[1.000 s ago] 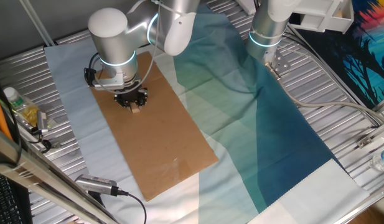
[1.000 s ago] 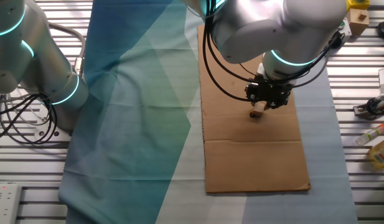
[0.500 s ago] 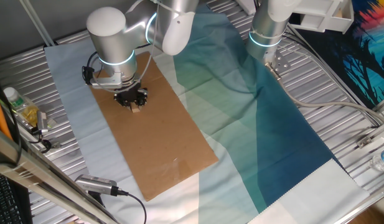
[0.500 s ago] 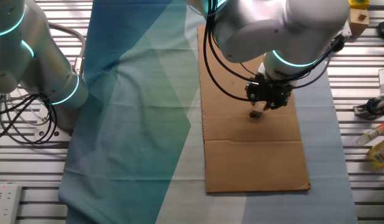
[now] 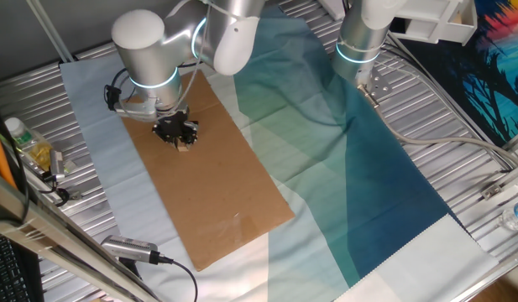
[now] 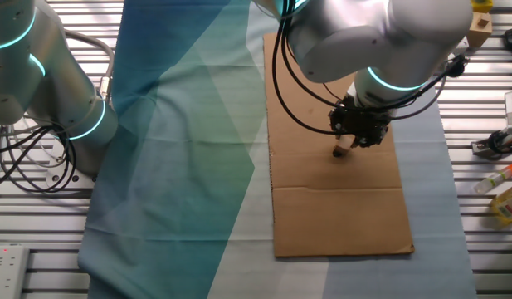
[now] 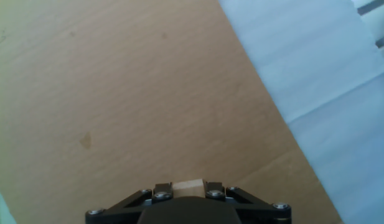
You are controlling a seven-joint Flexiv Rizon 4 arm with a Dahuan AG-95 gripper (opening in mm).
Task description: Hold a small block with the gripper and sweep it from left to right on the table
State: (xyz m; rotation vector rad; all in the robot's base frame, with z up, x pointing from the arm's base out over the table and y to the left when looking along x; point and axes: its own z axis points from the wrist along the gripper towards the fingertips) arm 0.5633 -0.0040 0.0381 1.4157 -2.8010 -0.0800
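My small black gripper (image 5: pixel 180 139) is shut on the small block (image 5: pixel 183 145), a tiny tan wood cube held at its tip against the brown cardboard (image 5: pixel 217 193) on the table (image 5: pixel 460 126). In the other fixed view the gripper (image 6: pixel 348 145) holds the block (image 6: pixel 342 152) over the cardboard's (image 6: pixel 334 208) upper middle. In the hand view the block (image 7: pixel 188 185) sits between the two black fingers (image 7: pixel 158 192), and the gripper (image 7: pixel 188 190) is at the bottom edge over the cardboard (image 7: pixel 129 93).
Pale blue and teal cloth (image 5: pixel 351 176) covers the ribbed tabletop. The other silver arm (image 5: pixel 359 42) stands idle at the back. A bottle (image 5: pixel 23 143) and a cabled tool (image 5: pixel 133 248) lie at the left edge. Small tools (image 6: pixel 498 143) lie beside the cardboard.
The gripper, with the block in it, has stayed in place over the cardboard. The idle arm has not moved.
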